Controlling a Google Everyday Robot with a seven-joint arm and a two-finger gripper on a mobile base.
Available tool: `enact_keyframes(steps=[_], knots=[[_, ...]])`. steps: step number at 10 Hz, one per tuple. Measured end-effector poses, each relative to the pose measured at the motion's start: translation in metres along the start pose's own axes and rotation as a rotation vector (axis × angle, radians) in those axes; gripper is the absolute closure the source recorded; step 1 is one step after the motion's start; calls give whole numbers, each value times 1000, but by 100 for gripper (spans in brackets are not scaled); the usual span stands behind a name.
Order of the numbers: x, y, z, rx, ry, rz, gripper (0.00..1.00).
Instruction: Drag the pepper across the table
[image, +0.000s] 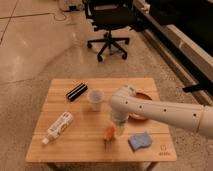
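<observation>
The pepper (108, 134) is a small orange-red tapered piece lying on the light wooden table (75, 145), near the front middle. My gripper (116, 131) hangs from the white arm straight down at the pepper's right end, touching or just over it. The arm comes in from the right and the gripper's tips show below it.
A clear plastic cup (95, 99) stands behind the pepper. A black box (76, 91) lies at the back left. A white bottle (58, 127) lies at the front left. A blue sponge (139, 141) lies at the front right. An orange-red bowl (142, 107) sits behind the arm. An office chair (109, 22) stands beyond the table.
</observation>
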Motion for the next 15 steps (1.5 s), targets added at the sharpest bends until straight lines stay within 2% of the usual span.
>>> enact_keyframes(steps=[15], knots=[[-2,-1,20,-2,-15,2,35]])
